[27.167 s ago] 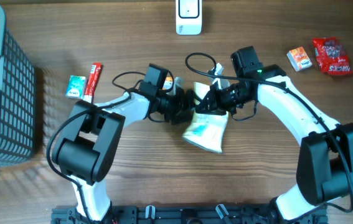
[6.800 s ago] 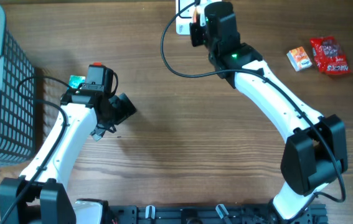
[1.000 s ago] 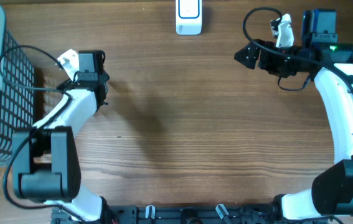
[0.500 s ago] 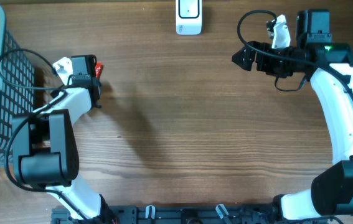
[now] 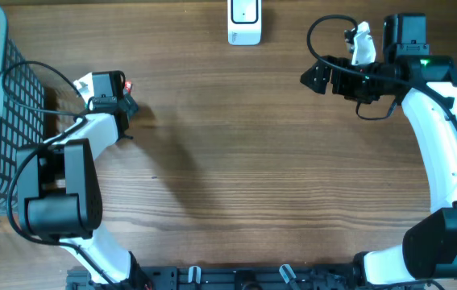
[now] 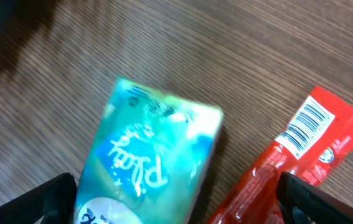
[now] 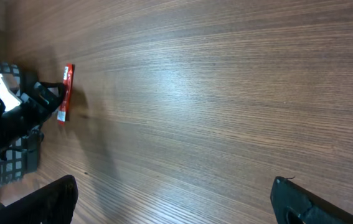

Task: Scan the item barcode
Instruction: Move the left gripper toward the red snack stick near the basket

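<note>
The left gripper [image 6: 175,186] is hanging low over the wooden table [image 6: 257,43]. Its two fingers are standing wide apart, and it is holding nothing.

A teal packet [image 6: 154,158] is lying flat on the table right under this gripper, in the gap between the fingers. One edge of the packet is lying very close to one finger, and I cannot tell if they are touching. A red stick packet [image 6: 288,162] is lying just beside the teal packet, close to the other finger. Its black and white barcode [image 6: 307,123] is facing up, at the end pointing away from the gripper.

The right gripper [image 5: 307,77] is hanging over bare wood, well apart from the left one. Its fingers are also standing wide apart, and it is holding nothing. From this gripper's own camera, the red stick packet is looking tiny, far ahead across the table, next to the left arm [image 7: 8,115].

The white scanner [image 5: 244,22] is sitting at the far edge of the table, off to one side of the right gripper. A grey basket [image 5: 2,121] is standing to the left of the left gripper, close to its arm.
</note>
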You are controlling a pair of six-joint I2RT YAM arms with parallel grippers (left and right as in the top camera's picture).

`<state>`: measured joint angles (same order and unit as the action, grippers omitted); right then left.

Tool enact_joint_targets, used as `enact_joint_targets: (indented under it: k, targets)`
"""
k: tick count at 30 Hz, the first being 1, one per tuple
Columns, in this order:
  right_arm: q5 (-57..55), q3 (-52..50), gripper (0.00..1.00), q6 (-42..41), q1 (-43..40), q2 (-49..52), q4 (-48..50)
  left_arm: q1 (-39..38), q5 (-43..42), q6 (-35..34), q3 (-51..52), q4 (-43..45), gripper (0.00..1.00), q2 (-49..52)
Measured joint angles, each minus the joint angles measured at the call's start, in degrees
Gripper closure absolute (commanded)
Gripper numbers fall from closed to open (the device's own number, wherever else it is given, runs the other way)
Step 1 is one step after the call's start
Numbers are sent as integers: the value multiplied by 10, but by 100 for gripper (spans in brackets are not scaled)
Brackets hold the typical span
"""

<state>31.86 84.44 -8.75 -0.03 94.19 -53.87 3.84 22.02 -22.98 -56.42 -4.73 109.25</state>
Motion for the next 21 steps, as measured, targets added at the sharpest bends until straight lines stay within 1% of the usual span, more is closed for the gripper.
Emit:
enact_joint_targets:
  k: [6, 10, 16, 21]
  targets:
    - [0, 0, 0, 0, 0, 0, -3, 0, -66, -2, -9, -28, 3, 0]
    - [0, 0, 0, 0, 0, 0, -3, -14, -81, 8, -11, -43, 4, -5]
    - [0, 0, 0, 0, 0, 0, -3, -96, -113, 37, -8, -71, 5, -21]
    - [0, 0, 0, 0, 0, 0, -5, -192, -137, 48, -3, -83, 4, -43]
